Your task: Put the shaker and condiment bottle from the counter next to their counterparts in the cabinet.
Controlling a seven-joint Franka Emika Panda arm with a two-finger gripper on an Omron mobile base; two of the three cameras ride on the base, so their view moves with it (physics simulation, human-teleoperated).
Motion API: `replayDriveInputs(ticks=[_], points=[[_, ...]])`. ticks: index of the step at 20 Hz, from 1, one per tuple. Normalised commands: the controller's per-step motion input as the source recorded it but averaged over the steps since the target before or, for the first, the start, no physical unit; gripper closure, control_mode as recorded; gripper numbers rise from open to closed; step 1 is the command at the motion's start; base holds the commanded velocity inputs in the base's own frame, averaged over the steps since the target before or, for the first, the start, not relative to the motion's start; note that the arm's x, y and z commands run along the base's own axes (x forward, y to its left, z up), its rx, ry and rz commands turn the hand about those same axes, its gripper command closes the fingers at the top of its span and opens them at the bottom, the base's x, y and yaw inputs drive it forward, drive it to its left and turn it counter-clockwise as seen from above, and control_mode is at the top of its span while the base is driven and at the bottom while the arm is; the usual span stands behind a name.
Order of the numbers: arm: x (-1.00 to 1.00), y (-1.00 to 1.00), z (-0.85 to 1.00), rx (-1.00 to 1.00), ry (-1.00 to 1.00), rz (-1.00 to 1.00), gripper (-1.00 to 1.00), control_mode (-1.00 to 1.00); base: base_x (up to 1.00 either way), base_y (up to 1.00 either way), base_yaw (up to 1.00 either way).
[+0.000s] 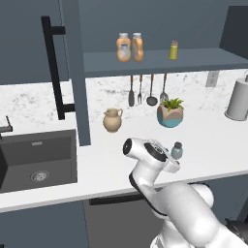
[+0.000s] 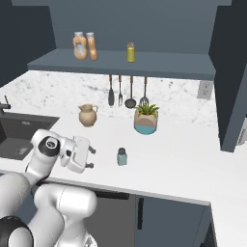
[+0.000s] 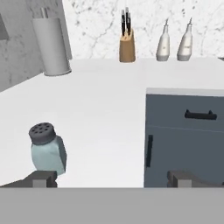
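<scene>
The small squat blue-grey translucent shaker with a dark grey cap (image 2: 122, 157) stood upright on the plain white surface (image 2: 183, 159), near its front edge and apart from the potted green plant in a tan-and-teal pot (image 2: 146, 119) behind it. The robot's two-finger hand (image 2: 90, 157) hung beside the shaker, to its left in the right base view, jaws spread wide and holding nothing. In the left base view the arm covered part of the shaker. The hand view alone showed the perforated holes in the cap, with the shaker just above the left fingertip (image 3: 41, 178), plus a wooden knife block (image 3: 127, 48) and two white bottles (image 3: 174, 43) by the far wall. Up on the dark slate-blue cabinet's shelf (image 1: 160, 63), two orange bottles with pale caps (image 1: 130, 47) stood side by side, the small yellow shaker (image 1: 173, 50) apart to their right. A tan jug (image 1: 112, 119) sat on the surface below.
</scene>
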Motion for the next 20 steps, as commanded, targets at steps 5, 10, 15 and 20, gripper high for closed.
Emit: replayDriveInputs(ticks=[5,10,15,20], points=[[0.23,-0.07,-0.11,-0.03,0.05,0.00,-1.00,-1.00,0.00,0.00,0.00],[0.06,-0.14,-0.12,-0.02,0.01,0.00,-1.00,-1.00,0.00,0.00,0.00],[0.00,-0.16,-0.09,0.00,0.00,0.00,-1.00,-1.00,0.00,0.00,0.00],[0.00,-0.21,-0.04,-0.01,0.00,0.00,-1.00,-1.00,0.00,0.00,0.00]])
